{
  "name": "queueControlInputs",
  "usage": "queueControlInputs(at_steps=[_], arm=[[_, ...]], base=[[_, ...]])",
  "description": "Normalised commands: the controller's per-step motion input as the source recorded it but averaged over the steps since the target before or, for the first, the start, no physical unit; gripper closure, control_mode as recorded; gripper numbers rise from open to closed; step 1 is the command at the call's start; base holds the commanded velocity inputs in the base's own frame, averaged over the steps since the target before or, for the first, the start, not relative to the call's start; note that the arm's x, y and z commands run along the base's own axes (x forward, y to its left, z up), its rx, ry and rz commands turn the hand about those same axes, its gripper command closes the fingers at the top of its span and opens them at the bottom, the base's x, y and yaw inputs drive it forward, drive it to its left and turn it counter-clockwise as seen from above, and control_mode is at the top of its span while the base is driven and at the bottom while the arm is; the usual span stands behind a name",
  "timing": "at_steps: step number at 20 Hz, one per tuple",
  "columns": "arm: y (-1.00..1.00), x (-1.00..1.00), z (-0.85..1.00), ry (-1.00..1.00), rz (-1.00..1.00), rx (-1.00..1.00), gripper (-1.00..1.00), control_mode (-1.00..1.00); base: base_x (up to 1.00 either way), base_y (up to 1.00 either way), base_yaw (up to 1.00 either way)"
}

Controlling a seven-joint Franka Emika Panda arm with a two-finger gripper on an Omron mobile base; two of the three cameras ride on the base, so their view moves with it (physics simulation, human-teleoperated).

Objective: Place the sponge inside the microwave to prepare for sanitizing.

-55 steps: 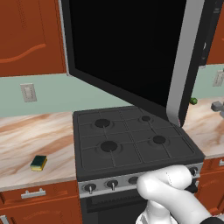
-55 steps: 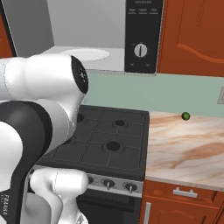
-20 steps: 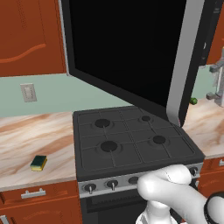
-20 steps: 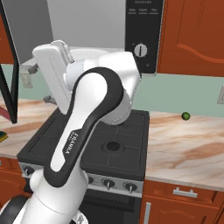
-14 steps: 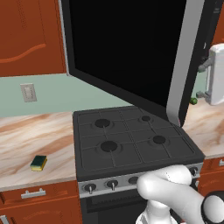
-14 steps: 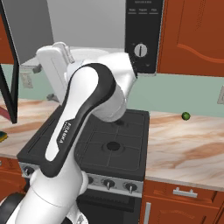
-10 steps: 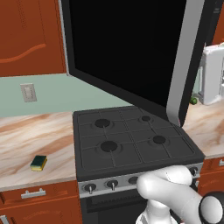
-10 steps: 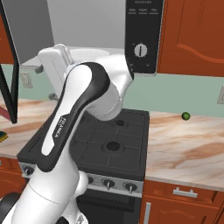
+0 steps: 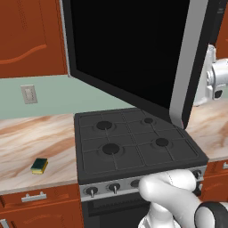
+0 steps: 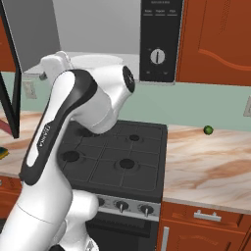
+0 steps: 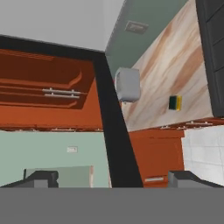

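Note:
The sponge (image 9: 39, 166), yellow with a dark green top, lies on the marble counter left of the stove; it shows small in the hand view as the sponge (image 11: 175, 103). The microwave (image 10: 98, 27) hangs above the stove, its grey inside showing and its big black door (image 9: 133, 53) swung wide open. Its white knob (image 10: 157, 56) sits on the black panel. My gripper (image 11: 114, 181) is open with nothing between its fingertips (image 11: 41, 178). My white hand (image 9: 213, 78) hovers high, just right of the door's free edge and far from the sponge.
The black stove (image 9: 133, 142) lies below the open door. A tiny green ball (image 10: 208, 130) rests on the right counter by the wall. A grey boxy appliance (image 11: 127, 84) stands on the counter beyond the sponge. My arm (image 10: 73, 108) arches over the stove's left side.
My hand has risen beside the door's right edge and edged slightly left, while the arm swung up and over the stove. The sponge and door have not moved.

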Motion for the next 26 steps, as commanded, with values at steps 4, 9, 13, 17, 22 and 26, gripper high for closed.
queueControlInputs(at_steps=[4,9,13,17,22,26], arm=[[0.31,0.16,-0.02,-0.01,-0.17,0.00,-1.00,-1.00],[0.24,0.04,0.00,-0.01,-0.09,0.00,-1.00,-1.00],[0.24,-0.09,0.03,0.00,0.00,0.00,-1.00,-1.00],[0.27,-0.15,0.01,-0.01,0.00,0.00,-1.00,-1.00],[0.29,-0.16,0.05,0.00,0.02,0.00,-1.00,-1.00],[0.26,-0.25,0.09,0.00,0.09,0.00,-1.00,-1.00]], base=[[0.00,0.00,0.00],[0.00,0.00,0.00],[0.00,0.00,0.00],[0.00,0.00,0.00],[0.00,0.00,0.00],[0.00,0.00,0.00]])
